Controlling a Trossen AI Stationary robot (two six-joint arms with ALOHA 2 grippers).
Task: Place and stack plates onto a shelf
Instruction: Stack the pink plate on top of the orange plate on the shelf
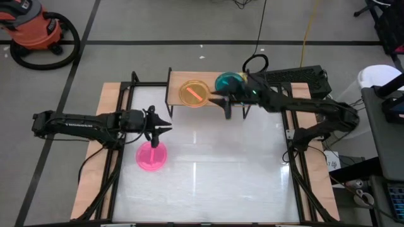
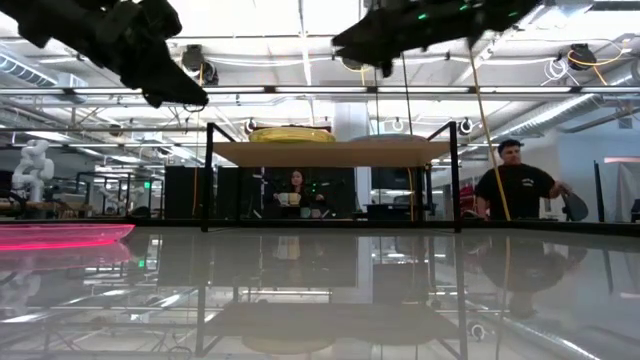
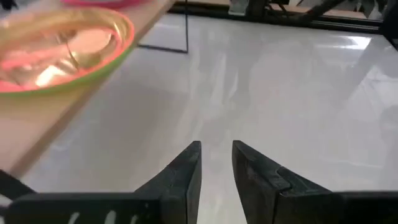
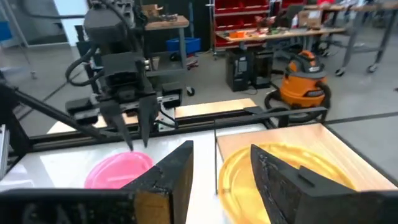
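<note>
A pink plate (image 1: 152, 156) (image 4: 118, 171) lies flat on the white tabletop. My left gripper (image 1: 163, 128) (image 3: 216, 158) hovers above its far edge, open by a narrow gap and holding nothing. The light-wood shelf (image 1: 180, 77) (image 2: 330, 152) stands at the table's far side. On it rests an orange-yellow plate (image 1: 194, 93) (image 4: 298, 174) over a green-rimmed one (image 3: 93, 62). Beside that sits a blue-green plate (image 1: 227, 82), partly hidden by my right arm. My right gripper (image 1: 219, 101) (image 4: 224, 171) hangs open over the shelf's near edge, beside the orange plate, touching nothing.
An orange shop vacuum (image 1: 35, 28) stands on the floor beyond the table's far left corner. People (image 2: 515, 185) sit in the room behind the table. Bare white tabletop (image 1: 221, 170) stretches from the shelf to the near edge, inside a black frame (image 1: 117, 164).
</note>
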